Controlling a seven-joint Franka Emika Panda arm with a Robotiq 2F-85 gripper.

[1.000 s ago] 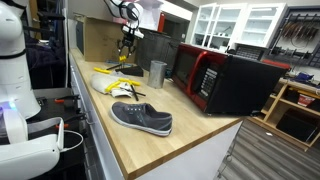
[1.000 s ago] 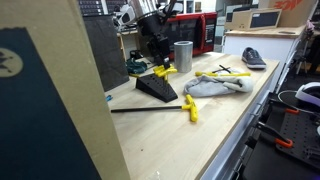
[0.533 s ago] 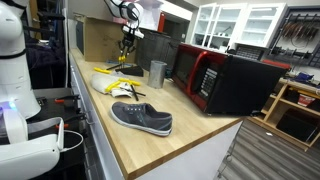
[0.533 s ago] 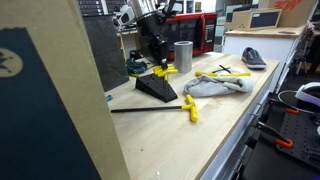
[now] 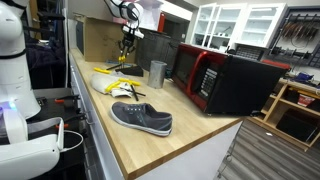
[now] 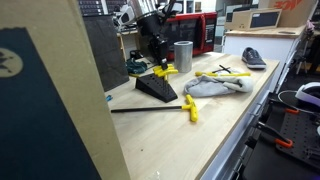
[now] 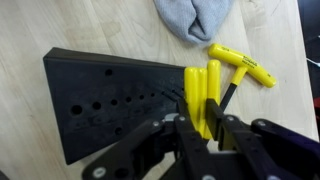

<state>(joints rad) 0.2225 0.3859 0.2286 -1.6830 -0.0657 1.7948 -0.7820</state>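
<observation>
gripper [image 7: 203,128] jaws clamped on the yellow t-handle key [image 7: 200,92], held upright over the black holder block [image 7: 100,100] on the bench [image 6: 228,126], apparently keeping its shaft square to the drilled holes.

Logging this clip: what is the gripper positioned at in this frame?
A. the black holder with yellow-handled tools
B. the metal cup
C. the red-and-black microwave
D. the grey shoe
A: in the wrist view the gripper has its fingers either side of the yellow handles standing at the black holder, and an exterior view shows it right above that holder.
</observation>
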